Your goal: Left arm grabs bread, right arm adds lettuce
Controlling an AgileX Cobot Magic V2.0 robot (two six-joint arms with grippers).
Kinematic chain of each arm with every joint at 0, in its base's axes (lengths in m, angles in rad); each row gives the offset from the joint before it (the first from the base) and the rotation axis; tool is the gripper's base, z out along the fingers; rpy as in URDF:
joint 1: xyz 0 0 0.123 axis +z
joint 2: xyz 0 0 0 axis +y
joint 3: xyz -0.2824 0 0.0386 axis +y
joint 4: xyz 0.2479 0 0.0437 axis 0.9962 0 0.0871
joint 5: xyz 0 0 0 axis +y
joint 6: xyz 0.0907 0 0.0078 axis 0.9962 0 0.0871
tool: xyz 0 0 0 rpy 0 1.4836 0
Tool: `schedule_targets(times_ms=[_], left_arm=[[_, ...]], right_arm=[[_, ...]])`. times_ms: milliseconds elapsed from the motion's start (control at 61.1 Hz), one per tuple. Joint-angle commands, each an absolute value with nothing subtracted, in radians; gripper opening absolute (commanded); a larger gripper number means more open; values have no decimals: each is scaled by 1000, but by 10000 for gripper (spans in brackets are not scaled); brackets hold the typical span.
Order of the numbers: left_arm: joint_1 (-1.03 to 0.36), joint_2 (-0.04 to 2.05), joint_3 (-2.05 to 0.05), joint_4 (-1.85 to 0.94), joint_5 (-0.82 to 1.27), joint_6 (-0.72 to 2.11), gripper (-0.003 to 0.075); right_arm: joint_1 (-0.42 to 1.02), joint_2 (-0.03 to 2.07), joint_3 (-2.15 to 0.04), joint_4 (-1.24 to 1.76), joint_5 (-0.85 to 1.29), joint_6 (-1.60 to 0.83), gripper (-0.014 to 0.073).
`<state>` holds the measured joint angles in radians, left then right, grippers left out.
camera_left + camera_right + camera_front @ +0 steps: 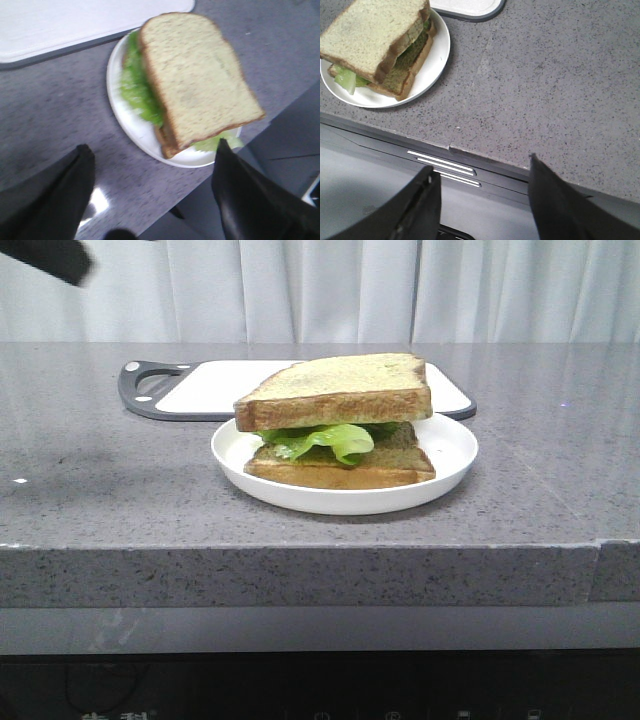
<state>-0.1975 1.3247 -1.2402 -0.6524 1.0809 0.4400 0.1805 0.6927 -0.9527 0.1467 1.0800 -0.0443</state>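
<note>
**Ana:** Bread (340, 388) first, but begin at the tools. What are the grippers doing?

**Ben:** The left gripper (150, 195) has its two black wedge fingers spread wide with nothing between them, hanging over the near counter edge beside the white plate (131, 131). The right gripper (482, 200) is open less wide and also empty, off past the counter's front edge, well apart from the plate. In the front view only a dark blur of an arm (50, 258) shows, top left.

**Ana:** And the bread itself?

**Ben:** The thick slice lies tilted on top of the lettuce (325, 440), which rests on a thinner slice (345, 470), all stacked on the plate. I'd judge the task essentially complete.

**Ana:** How would it handle?

**Ben:** Likely light, and soft in the crumb, so a hard squeeze would dent it. The brown crust is the firmer part; pinch across opposite crust edges. Its face is pale, speckled and matte. The lettuce is glossy and ruffled, probably limp and slippery.

**Ana:** Surroundings?

**Ben:** Speckled grey stone counter (110, 490); a white cutting board (220, 385) with a dark rim just behind the plate.
</note>
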Motion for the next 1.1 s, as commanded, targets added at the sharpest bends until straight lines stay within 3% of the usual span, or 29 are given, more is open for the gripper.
schedule_targets(times_ms=[0, 245, 605, 703, 899, 1079], left_arm=[[-202, 1216, -1254, -500, 1041, 295, 492], [-202, 991, -1104, -183, 985, 86, 492], [-202, 715, -826, -175, 713, 74, 484], [-202, 695, -788, -176, 672, 74, 408], [-202, 691, -766, -185, 665, 74, 160], [-202, 691, -766, -185, 655, 74, -12]], right_arm=[[175, 695, -979, 146, 1019, -30, 416], [175, 695, -979, 146, 994, -12, 416], [175, 695, -971, 146, 935, -13, 411], [175, 695, -946, 146, 926, -13, 347], [175, 695, -927, 145, 915, -13, 81], [175, 695, -927, 145, 910, -13, -90]])
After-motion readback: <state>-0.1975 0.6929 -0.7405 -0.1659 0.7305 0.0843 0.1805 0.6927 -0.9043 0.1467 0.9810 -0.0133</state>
